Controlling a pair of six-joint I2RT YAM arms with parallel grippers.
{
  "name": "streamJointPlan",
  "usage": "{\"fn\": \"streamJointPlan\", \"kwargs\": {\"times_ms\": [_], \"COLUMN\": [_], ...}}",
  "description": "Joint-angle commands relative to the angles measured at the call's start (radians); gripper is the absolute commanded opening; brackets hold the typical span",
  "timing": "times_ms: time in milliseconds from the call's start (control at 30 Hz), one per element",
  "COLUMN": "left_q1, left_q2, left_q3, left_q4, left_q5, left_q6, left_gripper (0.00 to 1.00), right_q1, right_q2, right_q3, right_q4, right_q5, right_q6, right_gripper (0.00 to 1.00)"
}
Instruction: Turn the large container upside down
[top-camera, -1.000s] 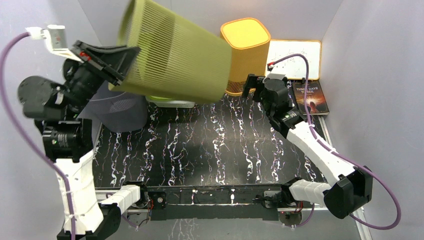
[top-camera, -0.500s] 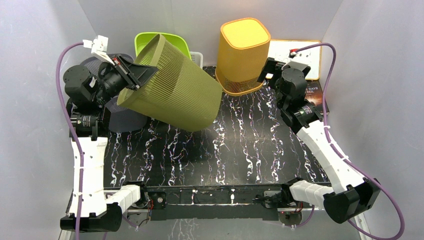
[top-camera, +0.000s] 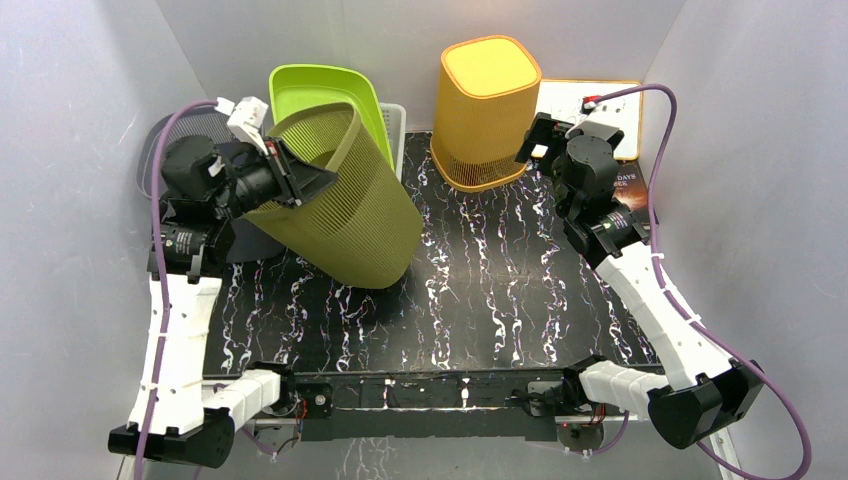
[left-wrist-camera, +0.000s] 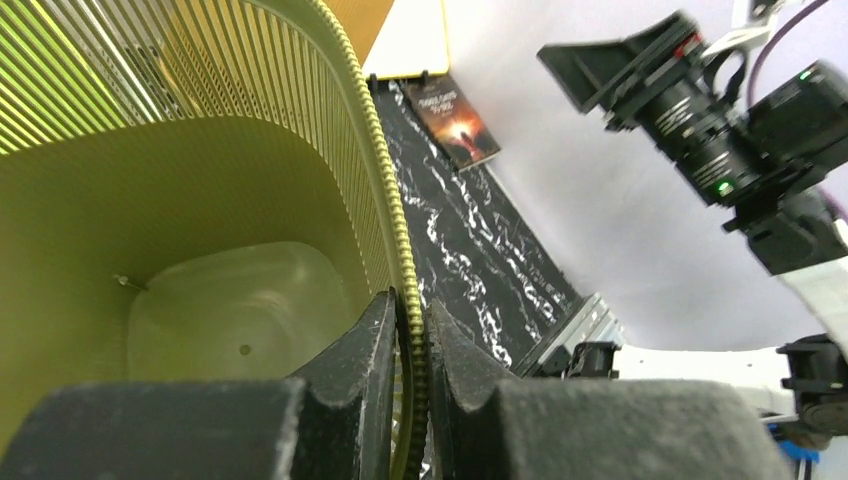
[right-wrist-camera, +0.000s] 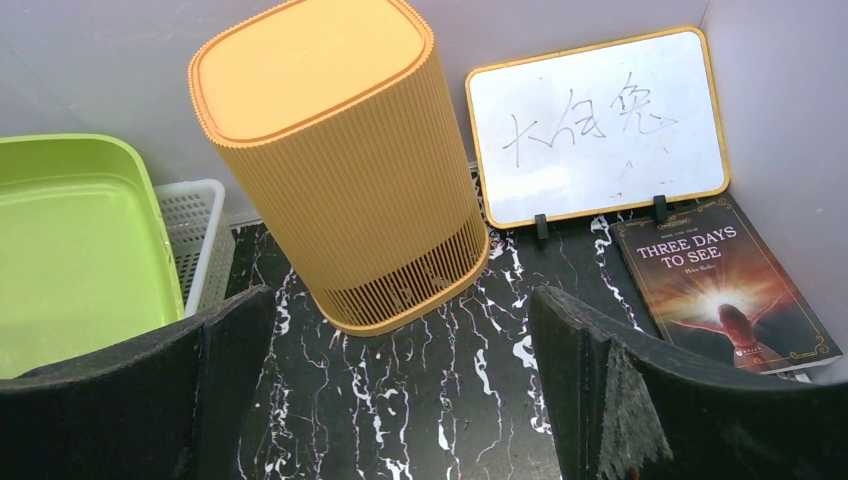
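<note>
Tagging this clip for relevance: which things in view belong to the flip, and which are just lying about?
In the job: olive bin, tilted; left gripper pinching its rim.
Lying about: orange bin, lime tray, white basket, whiteboard, book.

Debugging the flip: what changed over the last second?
The left gripper, shut on the rim, swung the olive container down from high in the air toward the table; it is now tilted, mouth up. The open right gripper crept slightly toward the back. Orange container, whiteboard and book unchanged; no grasp or release.
</note>
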Motion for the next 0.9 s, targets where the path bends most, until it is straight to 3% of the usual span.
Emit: {"fn": "streamJointPlan", "kwargs": {"times_ms": [0, 267, 467, 733, 867], "left_q1": [-0.106, -0.365, -0.454, -0.509, -0.536], "left_q2": [-0.008, 0.012, 0.029, 0.058, 0.064], "left_q3": [-0.035, -0.136, -0.158, -0.197, -0.219], "left_q4": [-0.102, -0.067, -0.050, -0.026, -0.010], "left_q5": [-0.137, -0.384, -0.476, -0.555, -0.569], "left_q6": [0.047, 0.045, 0.034, 0.040, 0.040], "left_gripper": [0.00, 0.00, 0.01, 0.51, 0.63], "right_q1": [-0.002, -0.002, -0.002, -0.004, -0.003], "right_q2": [-0.035, -0.048, -0.049, -0.046, -0.062], "right_q3": [0.005, -0.019, -0.027, -0.027, -0.029], "right_q4": [0.035, 0.039, 0.025, -0.015, -0.020], "right_q5": [0.001, 0.007, -0.017, -0.078, -0.093], "right_q6": [-0.017, -0.031, -0.037, -0.046, -0.068], "right_gripper": [0.98, 0.98, 0.98, 0.98, 0.98]}}
